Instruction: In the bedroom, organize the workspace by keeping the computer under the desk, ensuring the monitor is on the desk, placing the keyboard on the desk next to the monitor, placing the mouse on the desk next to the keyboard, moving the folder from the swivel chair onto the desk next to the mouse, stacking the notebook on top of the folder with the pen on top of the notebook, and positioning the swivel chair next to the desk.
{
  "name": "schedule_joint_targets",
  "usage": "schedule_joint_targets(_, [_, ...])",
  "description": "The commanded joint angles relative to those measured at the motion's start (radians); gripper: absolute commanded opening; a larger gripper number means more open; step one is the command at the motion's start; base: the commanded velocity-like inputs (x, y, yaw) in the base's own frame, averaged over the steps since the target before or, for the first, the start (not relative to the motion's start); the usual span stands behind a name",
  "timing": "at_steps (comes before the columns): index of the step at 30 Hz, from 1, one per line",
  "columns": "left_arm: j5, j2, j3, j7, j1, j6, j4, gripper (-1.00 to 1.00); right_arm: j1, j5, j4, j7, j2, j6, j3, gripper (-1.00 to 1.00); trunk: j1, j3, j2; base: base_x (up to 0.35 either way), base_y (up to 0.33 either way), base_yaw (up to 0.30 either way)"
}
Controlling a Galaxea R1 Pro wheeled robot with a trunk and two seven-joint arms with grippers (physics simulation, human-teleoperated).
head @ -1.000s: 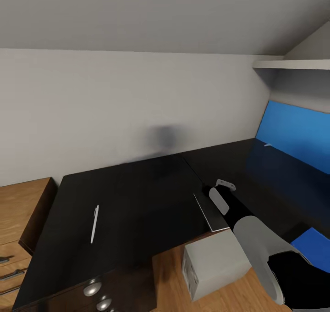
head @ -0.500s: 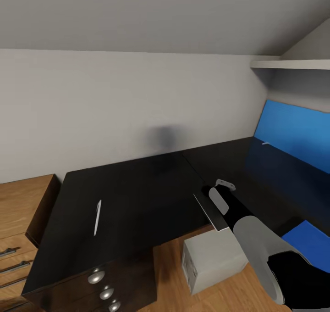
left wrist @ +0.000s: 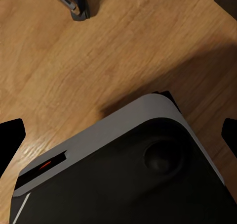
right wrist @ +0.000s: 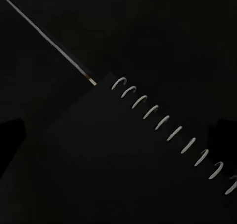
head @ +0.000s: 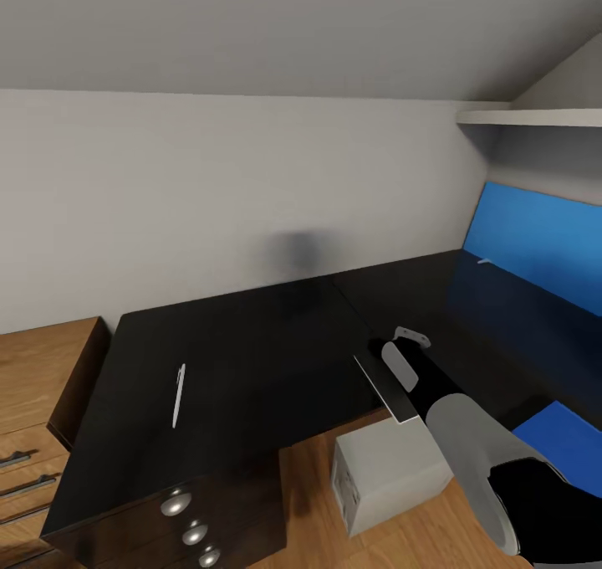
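Nothing has moved since half a second ago. Your right gripper point(head: 407, 335) is open and empty above the spiral notebook point(head: 386, 385) on the black desk point(head: 251, 360); the white pen point(head: 177, 395) lies on the desk.

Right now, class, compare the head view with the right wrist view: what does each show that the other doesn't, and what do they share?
Head view alone: a white pen lying on the desk, the pale computer case on the wood floor at the desk's edge, and the right arm. Right wrist view alone: the white spiral binding, seen close up. Shared: the dark notebook and the black desk behind it.
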Motion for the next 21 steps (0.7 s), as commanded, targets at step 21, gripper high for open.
schedule_joint_targets(21, [0.008, 0.017, -0.018, 0.012, -0.017, -0.009, 0.011, 1.00, 0.173, -0.032, -0.753, -0.024, -0.024, 0.226, -0.009, 1.00, 0.000, -0.001, 0.000, -0.007, 0.000, 0.000])
